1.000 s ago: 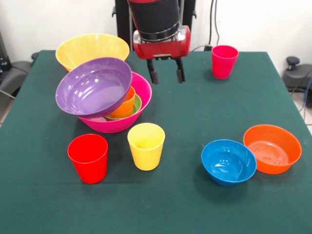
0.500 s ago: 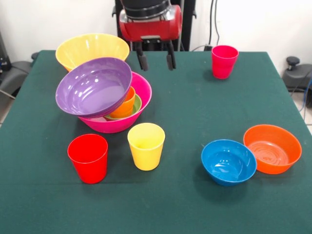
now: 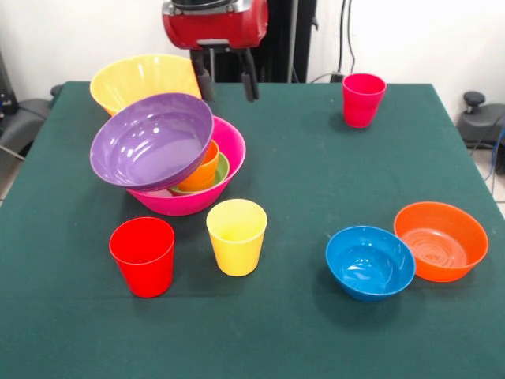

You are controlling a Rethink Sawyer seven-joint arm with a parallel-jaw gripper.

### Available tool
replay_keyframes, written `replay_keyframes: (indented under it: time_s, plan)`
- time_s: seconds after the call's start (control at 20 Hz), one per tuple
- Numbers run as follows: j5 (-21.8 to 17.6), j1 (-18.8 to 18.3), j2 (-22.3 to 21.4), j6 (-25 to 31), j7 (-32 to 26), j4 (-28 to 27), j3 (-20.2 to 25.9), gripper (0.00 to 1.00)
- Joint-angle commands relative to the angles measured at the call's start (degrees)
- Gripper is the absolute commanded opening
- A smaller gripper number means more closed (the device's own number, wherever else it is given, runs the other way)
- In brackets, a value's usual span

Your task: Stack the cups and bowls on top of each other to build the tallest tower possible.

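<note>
Dark green cloth covers the surface, with a pale wall behind it. At the top of the front view the red and black tool hangs above the cloth, its two dark fingers spread apart with nothing between them.

Just below and to the picture's left of the tool stands the tower. Its base is the big glossy hot-pink plastic bowl. Inside that bowl sits the small green bowl, of which only a sliver of rim shows, and in it the small orange plastic cup. The wide purple plastic bowl leans tilted over them, its opening turned toward the camera; it seems to rest on the orange cup and the pink rim, though the contact is hidden. The big orange-yellow plastic bowl stands behind the pile, its rim just beside the tool's left-hand finger in the picture.

In front of the tower stand the red plastic cup and the yellow plastic cup, upright and near each other but apart. The crimson-pink plastic cup stands upright well to the picture's right of the tool. Far from the tool, at the lower right, the medium blue plastic bowl and the medium orange plastic bowl sit side by side, touching or nearly so.
</note>
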Motion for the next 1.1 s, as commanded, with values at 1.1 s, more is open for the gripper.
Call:
replay_keyframes:
  time_s: [1.1]
  plan:
    - [-7.77, -3.99, 10.75, -5.97, -7.30, 4.89, -0.96, 1.00]
